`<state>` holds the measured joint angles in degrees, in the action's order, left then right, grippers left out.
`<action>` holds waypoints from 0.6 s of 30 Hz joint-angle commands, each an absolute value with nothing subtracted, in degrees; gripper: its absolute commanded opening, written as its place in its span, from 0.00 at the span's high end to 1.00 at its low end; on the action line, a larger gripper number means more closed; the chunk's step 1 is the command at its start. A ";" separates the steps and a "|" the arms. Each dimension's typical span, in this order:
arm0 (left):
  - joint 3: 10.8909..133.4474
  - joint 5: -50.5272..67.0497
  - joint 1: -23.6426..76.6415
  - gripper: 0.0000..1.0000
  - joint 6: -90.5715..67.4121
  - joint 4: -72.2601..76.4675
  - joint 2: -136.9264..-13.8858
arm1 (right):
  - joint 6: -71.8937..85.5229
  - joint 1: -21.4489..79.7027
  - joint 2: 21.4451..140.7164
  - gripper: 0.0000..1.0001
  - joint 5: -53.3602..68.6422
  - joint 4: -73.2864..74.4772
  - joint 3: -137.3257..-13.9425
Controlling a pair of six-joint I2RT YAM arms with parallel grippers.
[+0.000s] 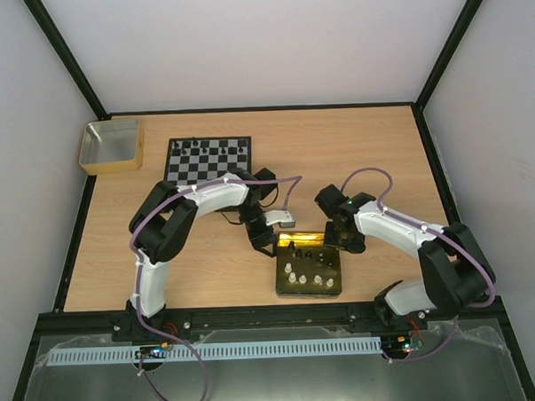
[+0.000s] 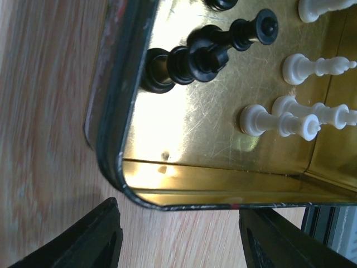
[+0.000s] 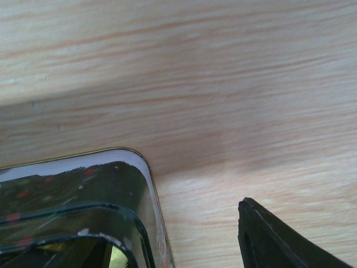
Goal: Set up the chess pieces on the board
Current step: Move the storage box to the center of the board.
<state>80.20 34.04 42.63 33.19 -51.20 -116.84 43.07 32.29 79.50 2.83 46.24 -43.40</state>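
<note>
Beside the tray [image 2: 111, 139], the left gripper [image 2: 178, 223] is hovering, fingers [image 2: 100, 240] apart; the right gripper's [image 1: 342, 240] I cannot tell. Inside it, chess pieces [image 2: 195, 53] are standing, seeming light and tippy, probably best pinched mid-stem; a few are sitting on the far board [image 1: 208, 159].

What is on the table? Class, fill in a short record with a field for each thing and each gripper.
board: far side of the table
board pieces: a few black ones, along the far rows
tray: gold, near the arms' bases
tray pieces: black and white
box: far left corner
left gripper: open, empty, at the tray's rim
right gripper: beside the tray, one finger seen, state unclear
</note>
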 commanded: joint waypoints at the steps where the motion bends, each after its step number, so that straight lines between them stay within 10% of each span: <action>1: 83.41 36.01 44.47 0.42 31.97 -51.58 -118.77 | 38.97 28.90 79.80 0.41 -0.12 46.41 -45.85; 18: 87.45 33.84 47.52 0.42 31.07 -51.75 -120.62 | 40.87 25.93 74.77 0.32 -0.32 53.01 -49.16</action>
<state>87.31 35.05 47.35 31.24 -51.07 -121.32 39.44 26.11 78.32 1.30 48.03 -46.24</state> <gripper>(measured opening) 0.581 0.652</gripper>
